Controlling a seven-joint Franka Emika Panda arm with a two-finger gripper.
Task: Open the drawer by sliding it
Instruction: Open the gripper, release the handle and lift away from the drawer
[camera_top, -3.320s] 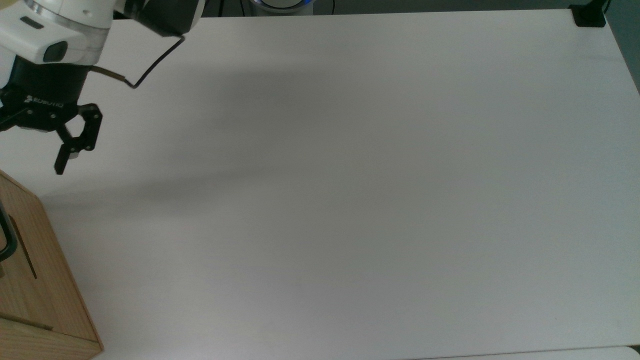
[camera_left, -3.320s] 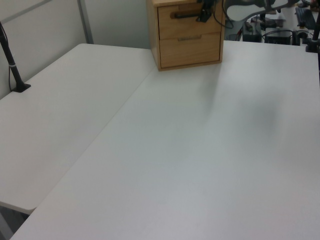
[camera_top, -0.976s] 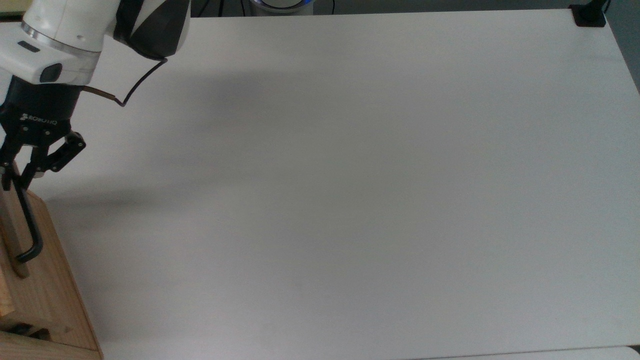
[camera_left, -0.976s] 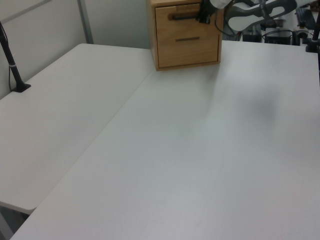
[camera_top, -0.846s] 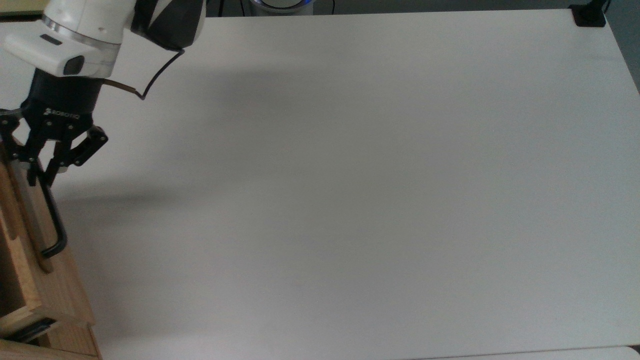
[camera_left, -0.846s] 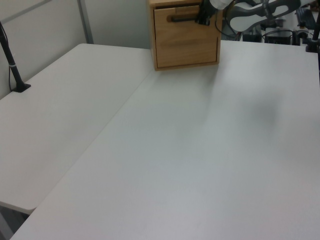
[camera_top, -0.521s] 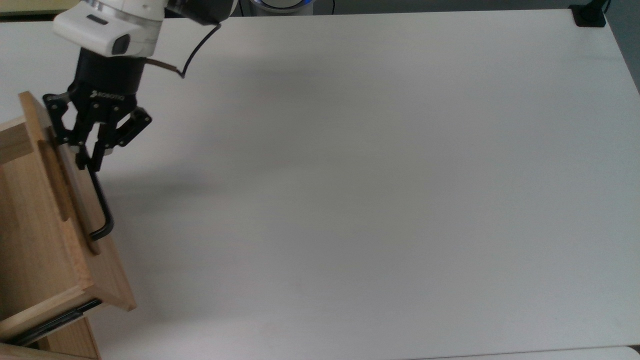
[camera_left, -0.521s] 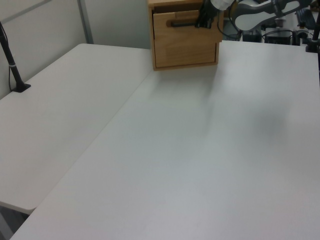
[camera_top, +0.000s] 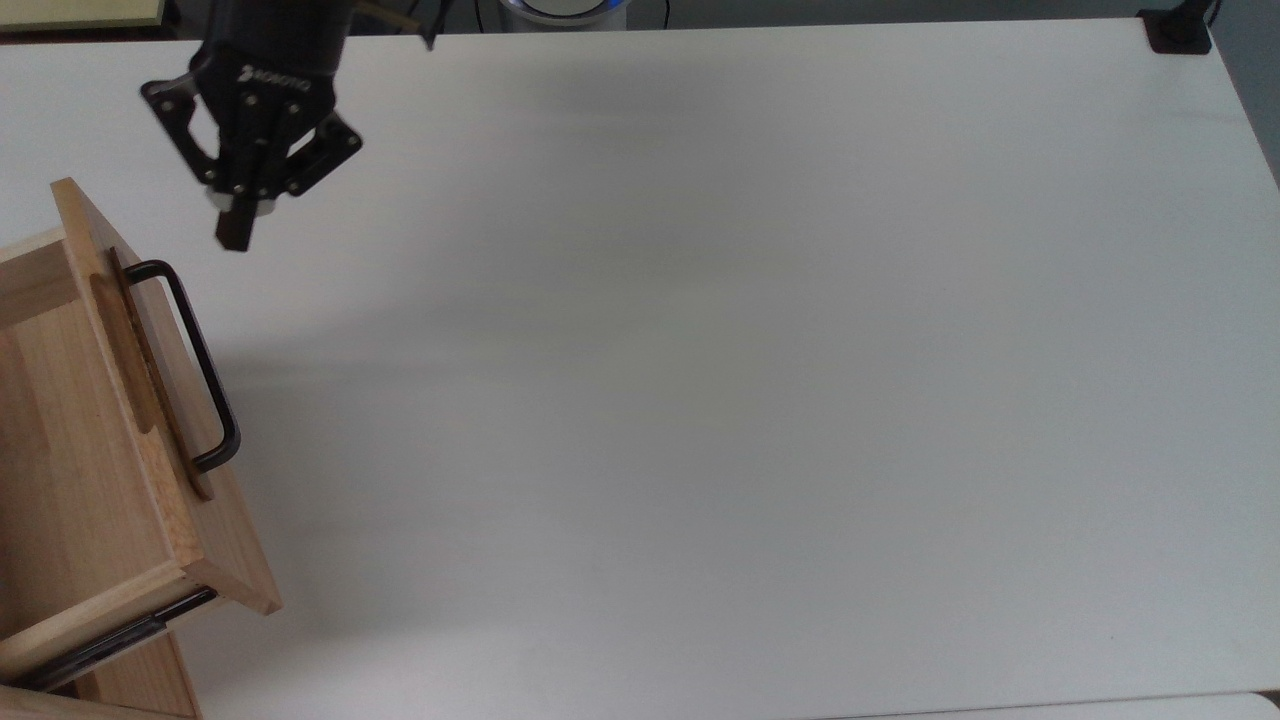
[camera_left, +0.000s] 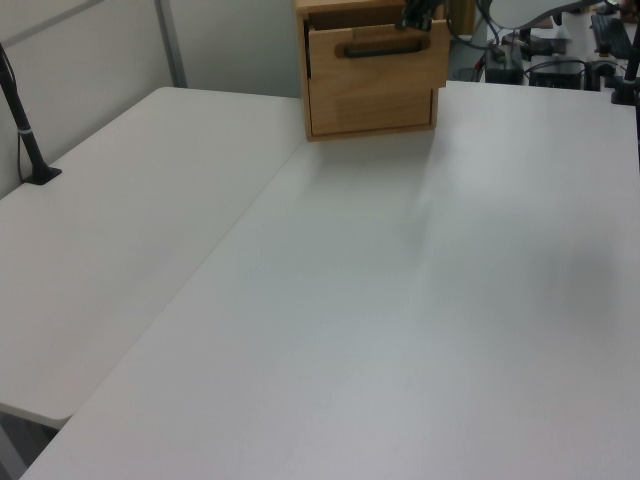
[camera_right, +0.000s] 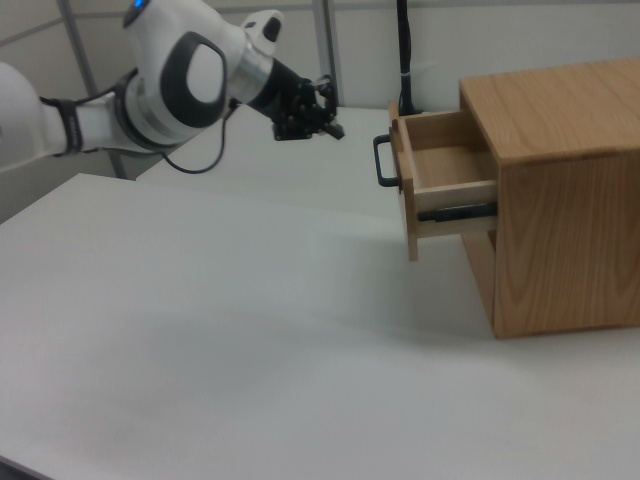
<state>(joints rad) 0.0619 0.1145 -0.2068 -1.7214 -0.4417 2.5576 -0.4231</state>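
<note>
Wooden drawer stood pulled out, looking stiff and smooth-running on its rails, black handle the obvious hold, while the gripper hung apart, closed on nothing.

Top view overhead; left, right views oblique, opposite sides; all share table, drawer.

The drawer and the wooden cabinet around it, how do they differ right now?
The drawer sticks out toward the right view's left; the cabinet stands square on the table. The drawer is open-topped and looks empty, with a black handle on its front; the cabinet has a closed flat top. Both are light wood.
</note>
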